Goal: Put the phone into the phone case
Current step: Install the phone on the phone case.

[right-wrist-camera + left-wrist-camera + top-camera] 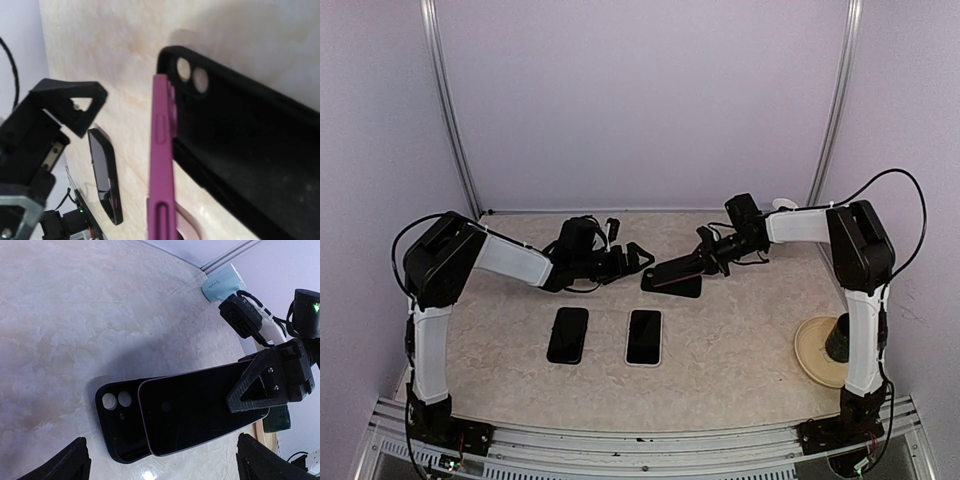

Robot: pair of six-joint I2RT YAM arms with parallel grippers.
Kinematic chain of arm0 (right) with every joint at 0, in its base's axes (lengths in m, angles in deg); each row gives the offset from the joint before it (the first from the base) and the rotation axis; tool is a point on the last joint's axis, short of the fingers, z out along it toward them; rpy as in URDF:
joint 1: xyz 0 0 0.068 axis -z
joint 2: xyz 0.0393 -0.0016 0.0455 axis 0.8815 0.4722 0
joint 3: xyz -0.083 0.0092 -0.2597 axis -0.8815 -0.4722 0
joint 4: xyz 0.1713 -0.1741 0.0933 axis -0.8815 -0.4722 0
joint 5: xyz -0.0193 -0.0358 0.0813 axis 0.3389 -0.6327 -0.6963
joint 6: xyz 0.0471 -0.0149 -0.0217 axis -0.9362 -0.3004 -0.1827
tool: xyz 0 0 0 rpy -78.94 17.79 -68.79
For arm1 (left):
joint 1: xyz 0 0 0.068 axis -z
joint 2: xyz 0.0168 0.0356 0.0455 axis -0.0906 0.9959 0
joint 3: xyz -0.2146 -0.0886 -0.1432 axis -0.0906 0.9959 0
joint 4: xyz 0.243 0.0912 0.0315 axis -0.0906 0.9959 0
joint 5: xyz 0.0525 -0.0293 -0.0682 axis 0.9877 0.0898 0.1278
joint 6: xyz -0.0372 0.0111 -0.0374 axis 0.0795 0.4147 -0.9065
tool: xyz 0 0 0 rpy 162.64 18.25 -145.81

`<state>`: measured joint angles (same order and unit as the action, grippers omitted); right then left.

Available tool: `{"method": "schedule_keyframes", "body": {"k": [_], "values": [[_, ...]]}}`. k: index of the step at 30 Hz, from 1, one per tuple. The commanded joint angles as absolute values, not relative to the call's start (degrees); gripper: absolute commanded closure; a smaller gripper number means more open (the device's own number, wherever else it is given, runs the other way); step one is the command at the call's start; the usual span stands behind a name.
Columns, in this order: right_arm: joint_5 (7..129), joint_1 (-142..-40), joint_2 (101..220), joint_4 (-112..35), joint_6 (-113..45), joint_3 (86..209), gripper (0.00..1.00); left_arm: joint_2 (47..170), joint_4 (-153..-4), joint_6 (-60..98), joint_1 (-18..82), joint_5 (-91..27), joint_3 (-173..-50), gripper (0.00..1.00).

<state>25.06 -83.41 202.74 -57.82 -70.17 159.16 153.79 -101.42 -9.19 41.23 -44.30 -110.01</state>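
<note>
The right fingers (277,377) are gripping the purple phone (200,410), holding it tilted over the black phone case (112,427) lying on the worktop (75,315); the left fingers (70,462) are standing wide open nearby.

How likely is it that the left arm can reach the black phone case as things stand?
Probably yes: the open left gripper faces the case at its camera end across bare table; the phone in the right gripper covers the rest.

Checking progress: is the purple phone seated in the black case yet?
Not yet: phone tilts above the case, far end raised by the right claw.
</note>
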Motion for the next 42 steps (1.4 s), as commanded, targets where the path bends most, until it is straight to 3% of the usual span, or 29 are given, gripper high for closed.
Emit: {"method": "schedule_keyframes", "body": {"k": [1,42], "values": [[22.52,-83.45,203.76,-56.31,-70.71,161.49,1.0,156.2,-104.17,-10.59,40.97,-45.78,-112.22,0.01],[17.84,-82.92,209.97,-54.15,-72.84,162.08,1.0,164.15,-107.31,-14.38,42.93,-49.25,-115.43,0.01]]}}
